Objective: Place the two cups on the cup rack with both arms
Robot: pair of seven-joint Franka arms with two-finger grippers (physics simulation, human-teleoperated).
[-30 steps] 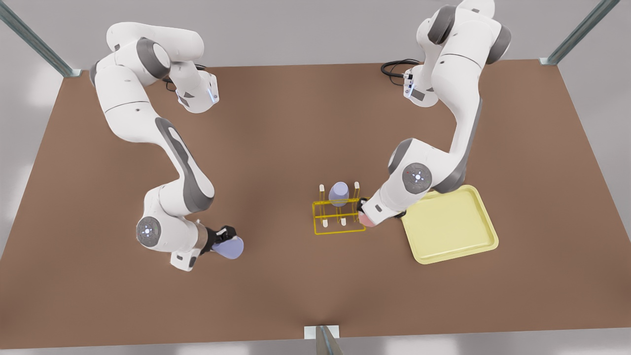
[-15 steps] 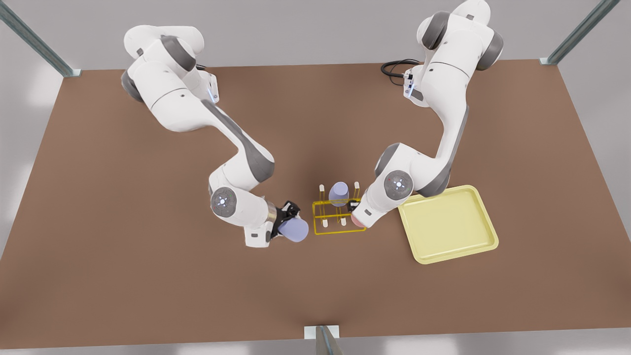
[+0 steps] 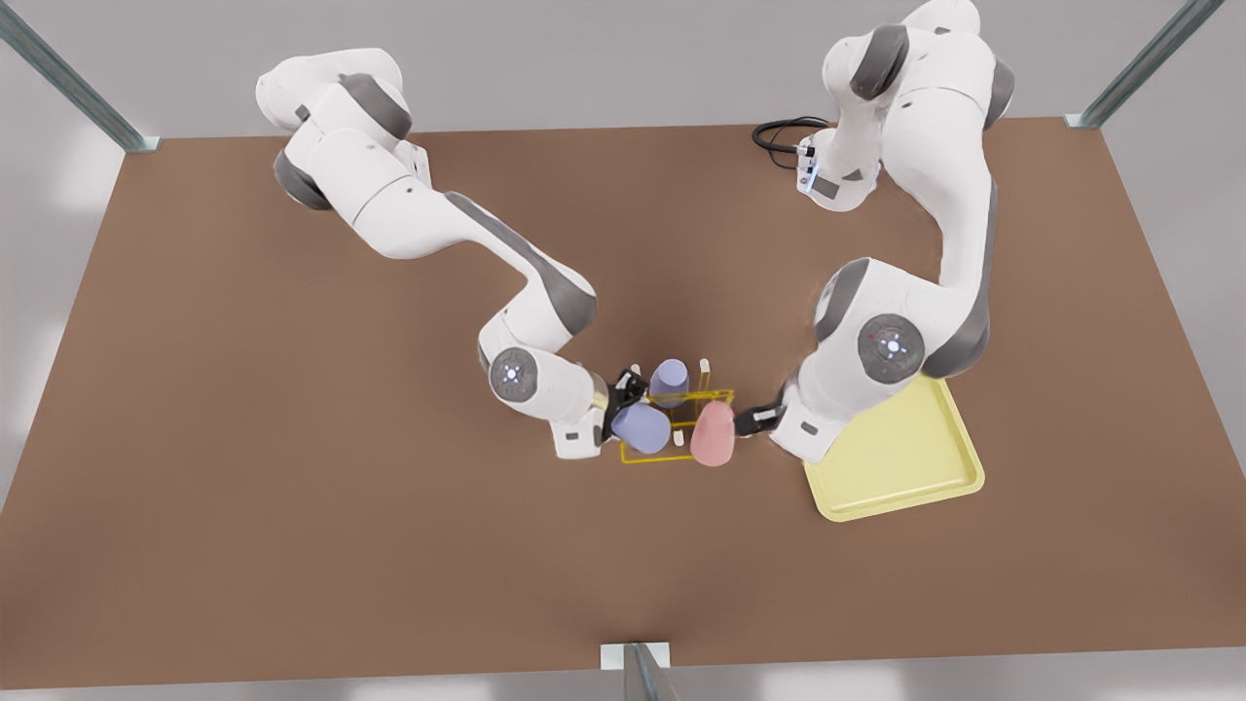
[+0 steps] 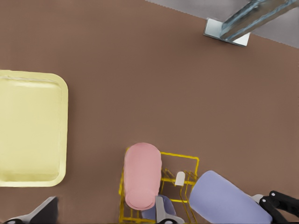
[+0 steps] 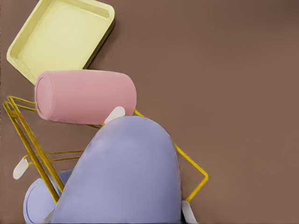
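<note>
Three tapered, handleless cups at the cup rack [image 3: 654, 460], a thin yellow wire frame with white-tipped pegs near the middle of the table [image 3: 292, 487]. Pale pink cup [image 3: 713, 434] over the rack's end toward the tray [image 3: 905, 458], free of the left gripper [image 3: 754, 421] just beside it, jaws spread wide. Held lavender cup [image 3: 641, 428] clamped in the right gripper [image 3: 623, 397], tilted over the opposite end. Second lavender cup [image 3: 670, 380] on a peg at the far side. From the right wrist view, held cup close in front, pink cup behind it on its side; whether seated on a peg, cannot tell. From the left wrist view, a metal post [image 4: 247, 21] at the table edge. Wide bare table on every side of the rack except the tray side.
</note>
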